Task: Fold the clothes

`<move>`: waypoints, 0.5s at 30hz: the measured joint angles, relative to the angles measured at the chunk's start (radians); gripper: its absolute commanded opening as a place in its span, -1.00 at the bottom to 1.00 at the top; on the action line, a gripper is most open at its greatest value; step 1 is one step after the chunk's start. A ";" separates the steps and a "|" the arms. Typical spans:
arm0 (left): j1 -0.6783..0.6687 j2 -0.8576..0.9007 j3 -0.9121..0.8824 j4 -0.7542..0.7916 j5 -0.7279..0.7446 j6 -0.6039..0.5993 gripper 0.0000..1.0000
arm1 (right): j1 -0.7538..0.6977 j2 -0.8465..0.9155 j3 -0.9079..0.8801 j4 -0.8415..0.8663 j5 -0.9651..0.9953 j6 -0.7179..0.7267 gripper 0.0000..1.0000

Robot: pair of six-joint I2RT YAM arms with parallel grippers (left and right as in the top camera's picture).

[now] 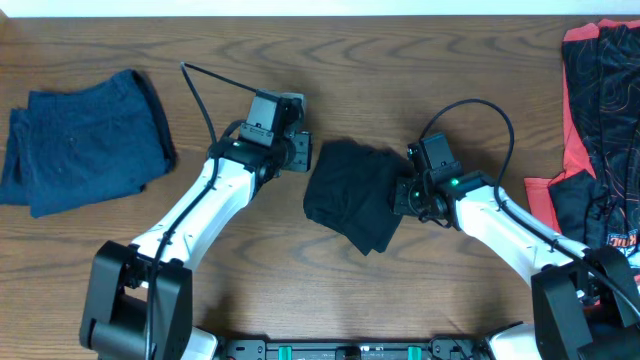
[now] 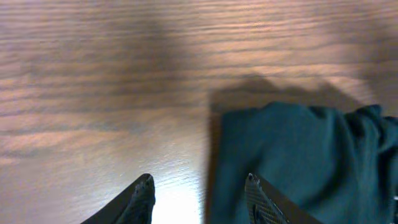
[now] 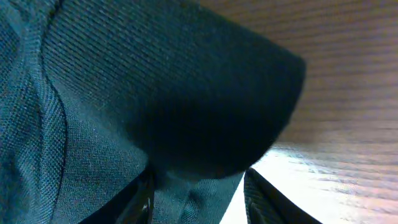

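Because the garment [image 1: 350, 195] lies as a rumpled, partly doubled heap in the middle of the bench [image 1: 300, 290], the step in hand looks like getting a true grip on its edges before any fold is made. Its right edge sits between the spread fingers of the right hand [image 1: 403, 195]; the right wrist view shows a thick roll of cloth filling the gap, not yet pinched. That hand should close on one or two layers at the hem, not on the whole roll, or the fold will drag the heap along with it.

Just off the upper left corner, the left hand [image 1: 300, 150] is spread too, with bare wood between its fingers and the cloth edge by one fingertip. It wants to slide a little further over that edge and go low enough to catch the cloth against the bench.

Both hands should then lift together and pull gently apart, so the cloth flattens first.

Well apart lie folded blue shorts [image 1: 85, 140] to the left and red clothes [image 1: 600, 120] to the right.
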 measured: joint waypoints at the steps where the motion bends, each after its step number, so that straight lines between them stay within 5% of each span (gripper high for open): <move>1: -0.002 0.003 0.000 0.002 0.009 0.003 -0.01 | 0.000 0.000 -0.004 0.006 -0.003 0.000 -0.10; 15: -0.056 0.045 0.000 -0.045 0.041 0.006 -0.02 | -0.004 0.000 -0.008 0.103 -0.100 -0.016 -0.21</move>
